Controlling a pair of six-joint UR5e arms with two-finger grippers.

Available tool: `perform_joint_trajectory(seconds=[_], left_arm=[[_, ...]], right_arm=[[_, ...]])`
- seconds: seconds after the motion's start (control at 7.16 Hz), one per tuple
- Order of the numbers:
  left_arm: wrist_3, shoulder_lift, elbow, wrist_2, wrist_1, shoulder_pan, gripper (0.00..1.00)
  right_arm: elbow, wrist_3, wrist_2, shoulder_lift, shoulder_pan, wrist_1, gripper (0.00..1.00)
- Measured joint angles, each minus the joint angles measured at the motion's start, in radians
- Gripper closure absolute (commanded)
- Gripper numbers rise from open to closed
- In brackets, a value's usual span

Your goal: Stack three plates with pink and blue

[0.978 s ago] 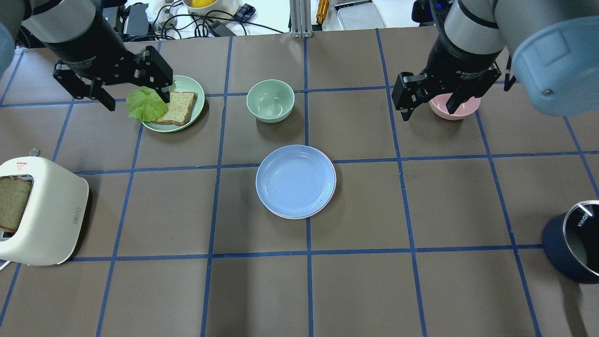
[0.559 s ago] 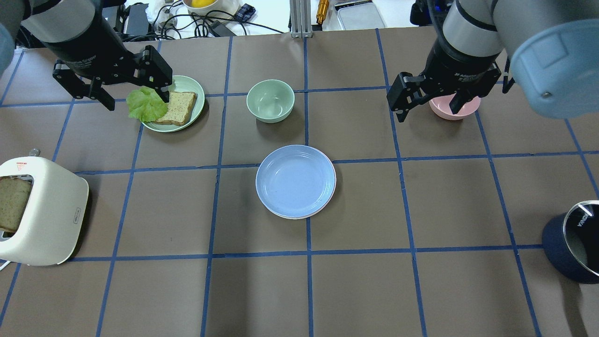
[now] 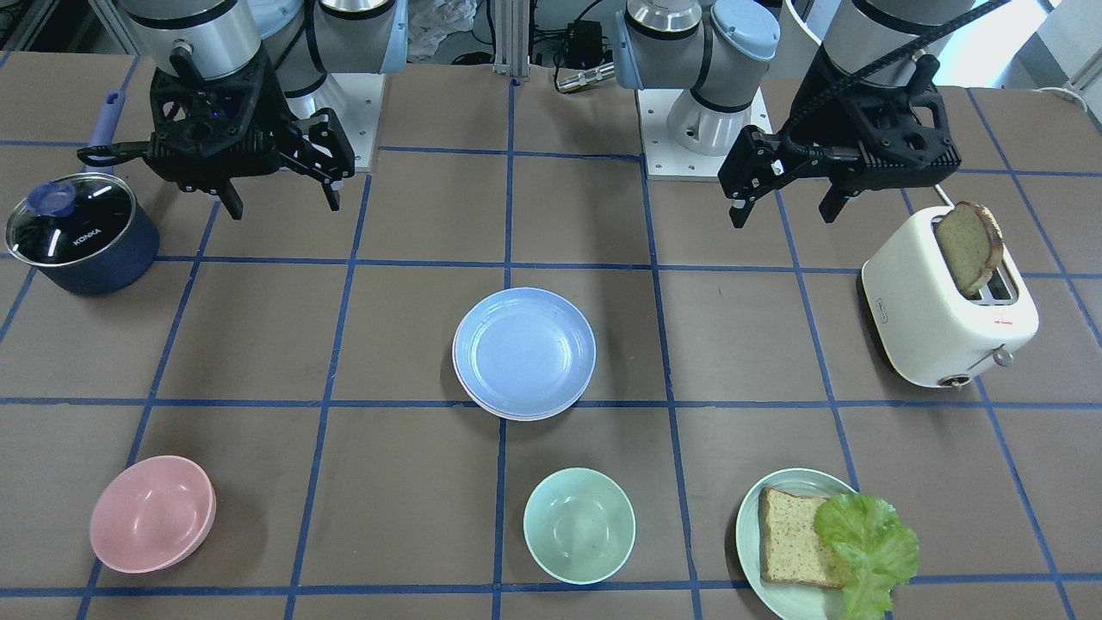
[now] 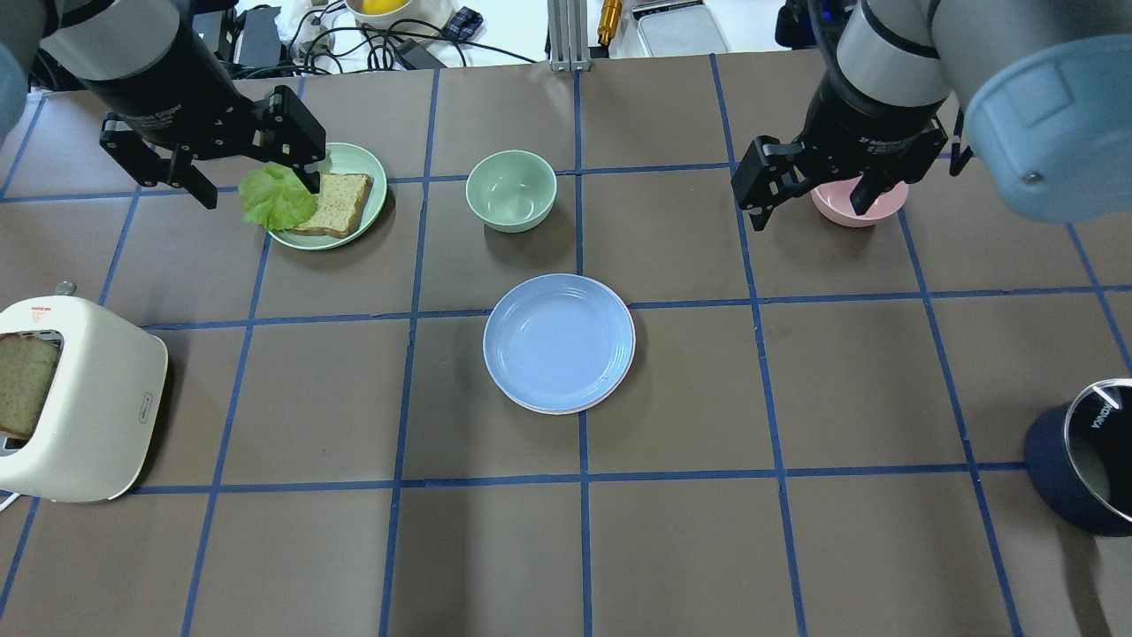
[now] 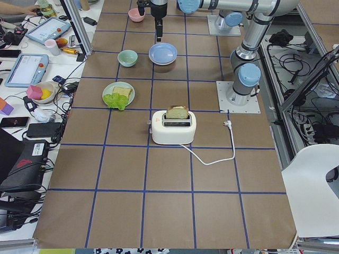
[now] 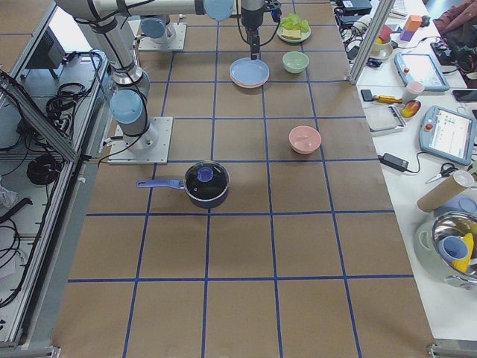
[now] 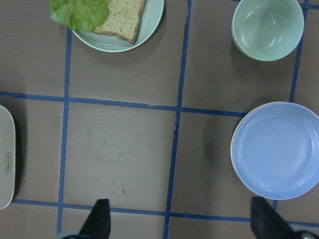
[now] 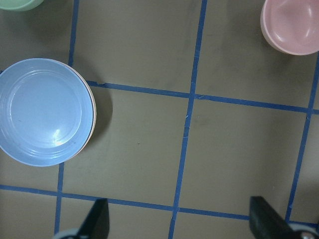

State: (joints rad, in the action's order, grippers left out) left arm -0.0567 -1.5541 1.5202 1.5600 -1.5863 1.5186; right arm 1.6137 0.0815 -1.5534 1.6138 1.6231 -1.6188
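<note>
The blue plate lies at the table's middle on top of a stack. It also shows in the front view. Only a thin pale pink and whitish rim peeks out under it, so the pink and cream plates are mostly hidden. My left gripper is open and empty, raised over bare table between the toaster and the blue plate. My right gripper is open and empty, raised beside the pink bowl. The left wrist view shows the blue plate ahead to the right. The right wrist view shows it to the left.
A pink bowl stands at the far right. A green bowl stands beyond the stack. A green plate holds bread and lettuce. A toaster with bread is near left, and a navy lidded pot near right.
My right gripper has opened wider. The left arm and the plates have not moved.
</note>
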Motion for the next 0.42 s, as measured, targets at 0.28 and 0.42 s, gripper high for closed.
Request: perform_joint_trajectory(seconds=[0.28, 0.42], left_arm=[[-0.001, -0.002, -0.001, 0.0, 0.001, 0.0, 0.0], [-0.001, -0.002, -0.001, 0.0, 0.002, 0.0, 0.0]], right_arm=[[-0.004, 0.0, -0.001, 0.0, 0.0, 0.0, 0.0], [-0.005, -0.002, -0.001, -0.001, -0.001, 0.0, 0.0]])
